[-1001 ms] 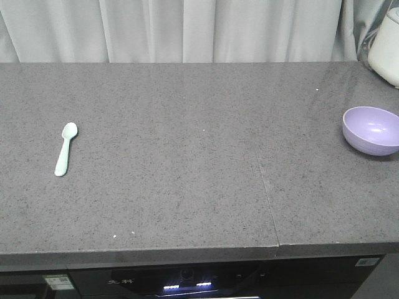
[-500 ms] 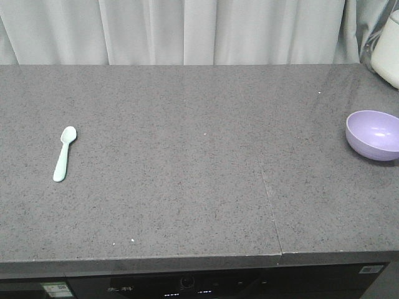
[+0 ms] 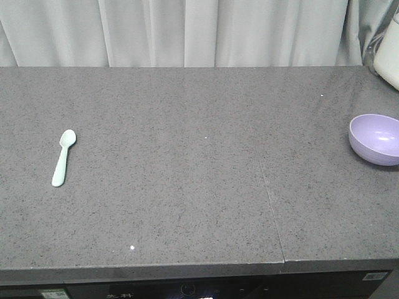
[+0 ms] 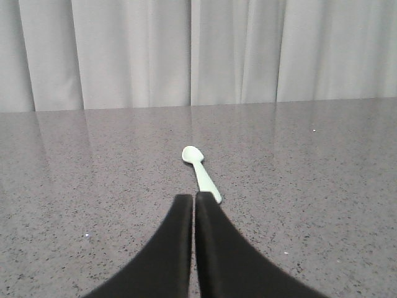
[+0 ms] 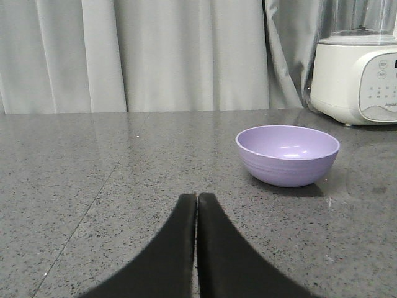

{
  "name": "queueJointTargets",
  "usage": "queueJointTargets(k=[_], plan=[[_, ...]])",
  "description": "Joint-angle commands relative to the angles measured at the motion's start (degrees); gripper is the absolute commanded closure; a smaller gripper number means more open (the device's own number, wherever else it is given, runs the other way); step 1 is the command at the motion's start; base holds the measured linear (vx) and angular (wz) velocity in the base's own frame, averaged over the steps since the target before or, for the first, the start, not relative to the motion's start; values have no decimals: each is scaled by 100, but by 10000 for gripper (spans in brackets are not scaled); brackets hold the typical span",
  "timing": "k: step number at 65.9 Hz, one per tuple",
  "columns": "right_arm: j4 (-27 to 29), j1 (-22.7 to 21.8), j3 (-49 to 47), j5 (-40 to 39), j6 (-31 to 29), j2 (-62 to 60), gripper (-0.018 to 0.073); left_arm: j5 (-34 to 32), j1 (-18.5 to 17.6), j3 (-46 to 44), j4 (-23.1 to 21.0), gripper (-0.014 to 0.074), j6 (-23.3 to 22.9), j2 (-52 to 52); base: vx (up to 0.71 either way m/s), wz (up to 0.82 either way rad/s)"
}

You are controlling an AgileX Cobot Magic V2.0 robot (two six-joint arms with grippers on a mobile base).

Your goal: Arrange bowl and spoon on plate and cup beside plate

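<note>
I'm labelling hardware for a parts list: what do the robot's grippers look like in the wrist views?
Both the left gripper and right gripper show two smooth matte black fingers, broad at the base and curving to narrow tips. No cables, markings or arm links are visible.

Front view high over countertop [image 3: 187,205], left wrist low facing spoon [image 4: 203,175], right wrist low facing bowl [image 5: 287,155]

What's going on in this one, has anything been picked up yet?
Nothing is held. The spoon lies on the left of the grey counter; the bowl sits upright and empty at the right, near a white appliance. The left gripper is shut and points at the spoon; the right gripper is shut and faces the bowl, apart from it. No plate or cup is in view.
</note>
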Motion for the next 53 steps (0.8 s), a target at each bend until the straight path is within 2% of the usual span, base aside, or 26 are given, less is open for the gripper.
queueJointTargets(k=[1,53], plan=[[-32,5,90,-440,-21,-72,564,-448,-4,170,-6,602,-37,104,2,0],[-32,5,90,-440,-21,-72,564,-448,-4,170,-6,602,-37,104,2,0]])
